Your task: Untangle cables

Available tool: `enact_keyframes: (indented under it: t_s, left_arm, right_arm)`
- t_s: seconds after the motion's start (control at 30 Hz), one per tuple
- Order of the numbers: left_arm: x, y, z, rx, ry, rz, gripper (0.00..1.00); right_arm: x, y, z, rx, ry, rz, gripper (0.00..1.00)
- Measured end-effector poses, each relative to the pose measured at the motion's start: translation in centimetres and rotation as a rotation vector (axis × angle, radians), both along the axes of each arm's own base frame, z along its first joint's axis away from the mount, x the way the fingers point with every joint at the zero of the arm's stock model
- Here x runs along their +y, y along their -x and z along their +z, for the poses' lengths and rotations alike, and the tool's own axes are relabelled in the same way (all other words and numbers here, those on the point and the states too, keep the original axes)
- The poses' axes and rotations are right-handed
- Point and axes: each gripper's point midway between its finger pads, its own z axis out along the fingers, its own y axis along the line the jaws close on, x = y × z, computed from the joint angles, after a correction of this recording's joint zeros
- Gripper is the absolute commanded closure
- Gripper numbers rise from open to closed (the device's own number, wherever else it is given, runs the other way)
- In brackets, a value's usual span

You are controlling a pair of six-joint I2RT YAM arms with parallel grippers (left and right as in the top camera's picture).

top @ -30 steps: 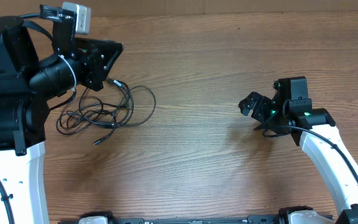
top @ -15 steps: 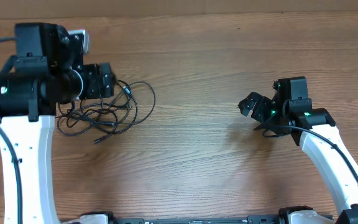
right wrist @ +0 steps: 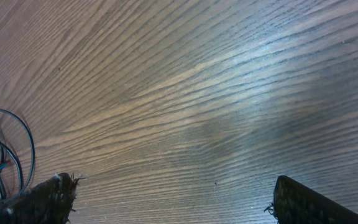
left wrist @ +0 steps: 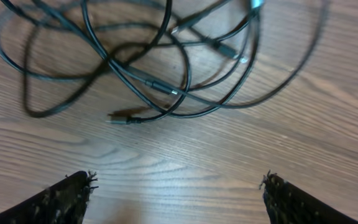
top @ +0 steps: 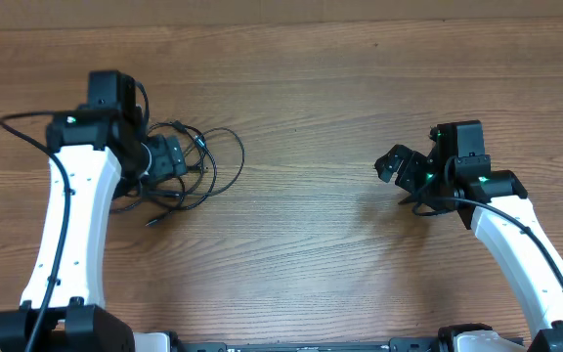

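Wood-grain tabletop (top: 301, 88). Left end effector (left wrist: 179, 190): released, fingers spread wide, nothing between them, hovering over the left part of the tangle. Right end effector (right wrist: 173, 193): released, empty, far right, well apart. Cables (top: 203, 168): thin black cords, some plugs silver-tipped, one looped heap lying at left.
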Motion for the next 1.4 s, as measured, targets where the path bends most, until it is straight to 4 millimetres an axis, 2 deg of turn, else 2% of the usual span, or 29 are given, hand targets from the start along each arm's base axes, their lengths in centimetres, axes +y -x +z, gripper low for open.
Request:
enact_keyframes:
  t_s: [0.2, 0.23, 0.3, 0.47, 0.6, 0.67, 0.87, 0.97, 1.1, 1.17, 1.2, 1.3, 1.33, 1.37, 1.4]
  left_arm:
    - [0.0, 0.5, -5.5, 0.013, 0.008, 0.062, 0.12]
    - [0.1, 1.0, -7.0, 0.021, 0.010, 0.073, 0.11]
    - [0.1, 0.9, -7.6, 0.010, 0.010, 0.078, 0.11]
    - [1.2, -0.2, -9.1, -0.062, -0.041, 0.132, 0.01]
    - [2.3, -1.3, -9.9, -0.138, -0.096, 0.162, 0.00]
    - [2.6, -1.5, -10.4, -0.156, -0.112, 0.172, 0.08]
    - [3.2, -2.5, -11.3, -0.244, -0.138, 0.195, 0.19]
    - [3.5, -2.4, -12.2, -0.274, -0.144, 0.215, 0.28]
    - [3.6, -2.0, -13.5, -0.282, -0.145, 0.244, 0.30]
    - [3.6, -1.8, -14.3, -0.264, -0.145, 0.251, 0.38]
    - [3.9, -1.7, -14.8, -0.252, -0.159, 0.258, 0.39]
    - [4.1, -1.8, -14.9, -0.258, -0.165, 0.284, 0.39]
    - [4.1, -1.9, -14.8, -0.263, -0.165, 0.292, 0.43]
    - [4.2, -2.0, -14.7, -0.271, -0.162, 0.297, 0.57]
    - [4.1, -2.4, -14.7, -0.286, -0.154, 0.307, 0.78]
  right_arm:
    - [0.0, 0.0, 0.0, 0.000, 0.000, 0.000, 0.00]
    - [0.0, 0.0, 0.0, 0.001, 0.000, 0.000, 0.00]
    - [0.0, 0.0, 0.0, -0.001, 0.000, 0.000, 0.00]
    - [0.0, 0.0, 0.0, 0.001, 0.000, 0.000, 0.00]
    - [0.0, 0.0, 0.0, 0.002, 0.001, 0.000, 0.00]
    - [0.0, 0.0, 0.0, 0.001, 0.000, 0.000, 0.00]
    - [0.0, 0.0, 0.0, 0.001, 0.000, 0.000, 0.00]
    - [0.0, 0.0, 0.0, 0.001, 0.000, 0.000, 0.00]
    - [0.0, 0.0, 0.0, 0.001, 0.000, 0.001, 0.00]
    - [0.0, 0.0, 0.0, 0.001, 0.000, 0.000, 0.00]
    - [0.0, 0.0, 0.0, 0.001, 0.000, 0.000, 0.00]
    - [0.0, 0.0, 0.0, 0.001, 0.000, 0.000, 0.00]
    - [0.0, 0.0, 0.0, 0.001, 0.000, 0.001, 0.00]
    - [0.0, 0.0, 0.0, 0.001, 0.001, 0.000, 0.00]
    - [0.0, 0.0, 0.0, 0.001, 0.000, 0.000, 0.00]
